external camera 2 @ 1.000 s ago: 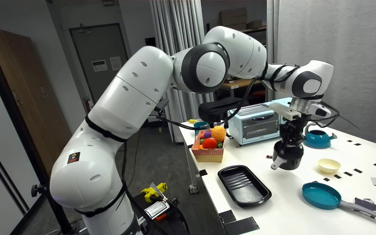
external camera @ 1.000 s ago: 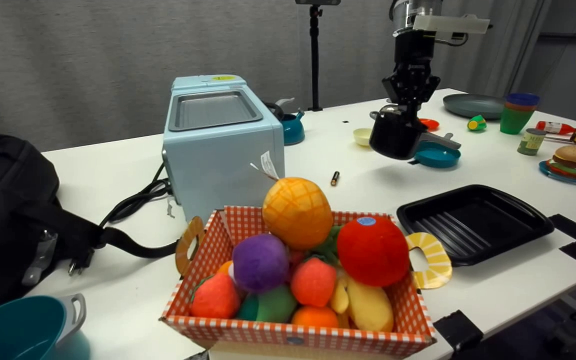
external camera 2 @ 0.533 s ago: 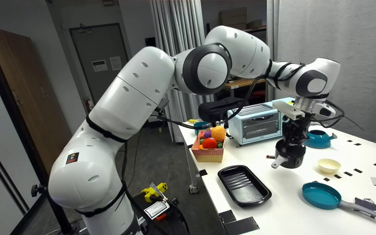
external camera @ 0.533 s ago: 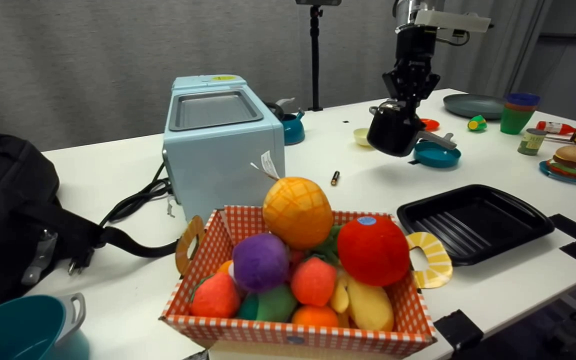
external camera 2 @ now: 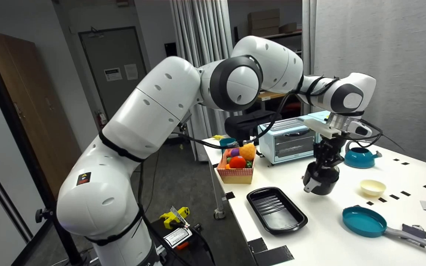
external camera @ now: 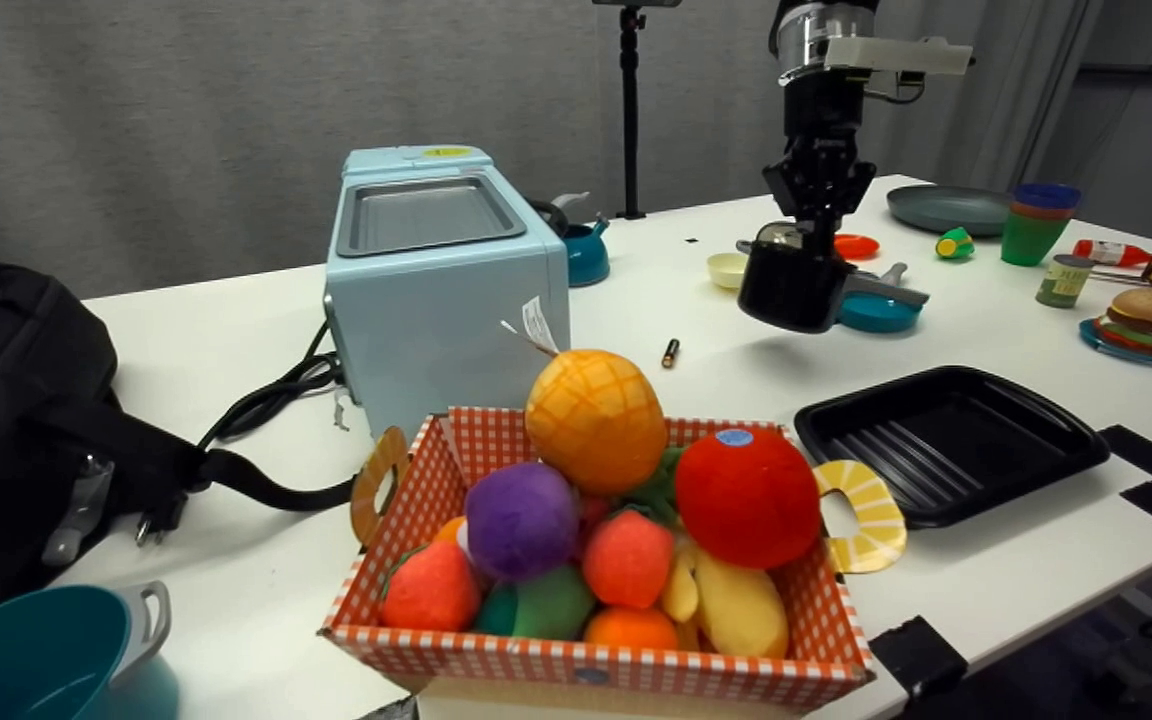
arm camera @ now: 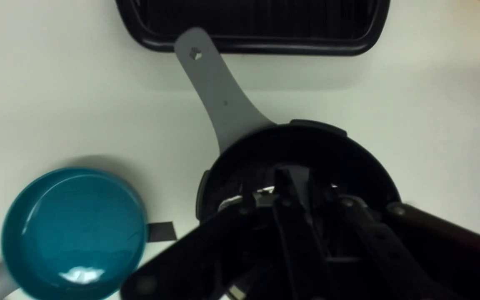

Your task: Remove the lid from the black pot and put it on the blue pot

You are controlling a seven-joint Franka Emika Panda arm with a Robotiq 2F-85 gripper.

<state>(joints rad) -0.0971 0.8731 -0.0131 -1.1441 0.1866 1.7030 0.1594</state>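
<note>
Grey curtains (external camera: 286, 130) hang behind a big white surface (external camera: 986, 325) with lots of toys on it. Red and white checks cover a basket (external camera: 496, 656) that has soft toy fruit (external camera: 596, 425) piled in it. Behind the basket stands a light-blue oven (external camera: 456, 330), and a blue kettle (external camera 2: 359, 159) sits near the oven. A long black ridged pan (external camera: 976, 440) lies flat on the surface, near the basket.

Up in the air, the gripper (external camera: 818, 247) points down and holds up the black pot (external camera: 786, 295), which tips a little. The fingers look almost together in the wrist view, but it is too dark there to tell if they pinch the pot or the lid (external camera: 781, 236). The lid is at the top of the black pot, and only a bit of it shows. In the wrist view, the end of the pot's grey handle (arm camera: 223, 98) crosses over the edge of the ridged pan.

The blue pot (arm camera: 73, 221) is round and low. It sits flat on the surface, near the black pot and apart from it.
</note>
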